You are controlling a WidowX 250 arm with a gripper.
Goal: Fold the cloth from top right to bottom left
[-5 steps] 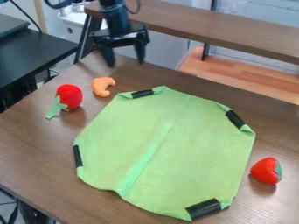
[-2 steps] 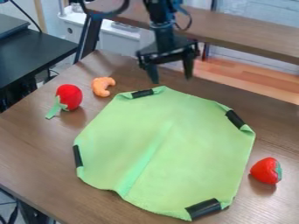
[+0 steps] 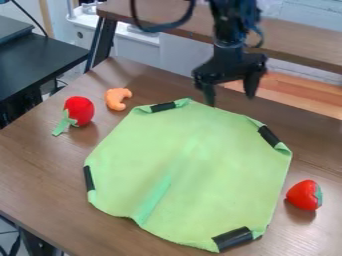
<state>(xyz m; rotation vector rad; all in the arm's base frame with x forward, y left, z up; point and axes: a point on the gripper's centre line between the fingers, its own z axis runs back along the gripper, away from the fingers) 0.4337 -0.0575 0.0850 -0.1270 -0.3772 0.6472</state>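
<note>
Though flat, creased green cloth [image 3: 200, 175]

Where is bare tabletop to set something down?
Bare brown wooden table: left of the green fabric cloth, below the red round toy; and right of the cloth, above the red strawberry-shaped toy. Crowded: around the orange curved toy, between round toy and cloth.

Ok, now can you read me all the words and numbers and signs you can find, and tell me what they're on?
There are none I can read.
Green cloth: no letters, just plain black strips.
Toy strawberry, red toy and orange toy: no writing I can see.
Gripper: no print I can make out.
</note>
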